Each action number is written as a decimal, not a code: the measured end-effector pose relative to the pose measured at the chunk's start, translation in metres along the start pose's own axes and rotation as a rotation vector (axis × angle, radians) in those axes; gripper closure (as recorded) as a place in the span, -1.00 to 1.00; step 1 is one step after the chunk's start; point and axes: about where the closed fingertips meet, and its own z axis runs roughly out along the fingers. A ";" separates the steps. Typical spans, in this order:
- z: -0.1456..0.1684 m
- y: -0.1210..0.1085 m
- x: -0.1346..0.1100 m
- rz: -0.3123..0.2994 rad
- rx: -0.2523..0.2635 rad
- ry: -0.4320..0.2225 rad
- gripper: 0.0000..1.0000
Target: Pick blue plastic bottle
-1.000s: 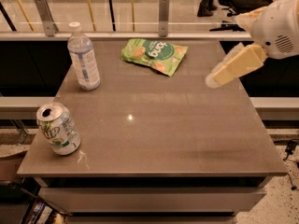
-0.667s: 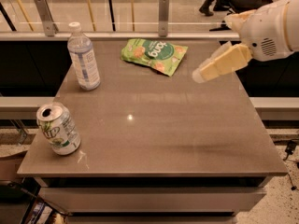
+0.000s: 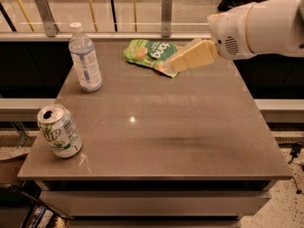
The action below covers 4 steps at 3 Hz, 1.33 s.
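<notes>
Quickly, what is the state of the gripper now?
Gripper: open or closed cannot be told; it hovers over the green snack bag's right edge, holding nothing, far from the blue plastic bottle.

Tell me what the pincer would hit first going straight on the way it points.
Likely the can or the table top near it.

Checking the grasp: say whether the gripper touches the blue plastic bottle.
Apart. The camera view shows the gripper at the green bag, with table between it and the blue plastic bottle.
</notes>
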 end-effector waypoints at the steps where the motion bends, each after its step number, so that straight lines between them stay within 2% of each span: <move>1: 0.027 0.006 -0.011 0.049 0.010 -0.003 -1.00; 2: 0.050 0.013 -0.017 0.084 -0.009 -0.026 -1.00; 3: 0.072 0.021 -0.022 0.109 -0.036 -0.078 -1.00; 4: 0.092 0.031 -0.032 0.126 -0.037 -0.161 -1.00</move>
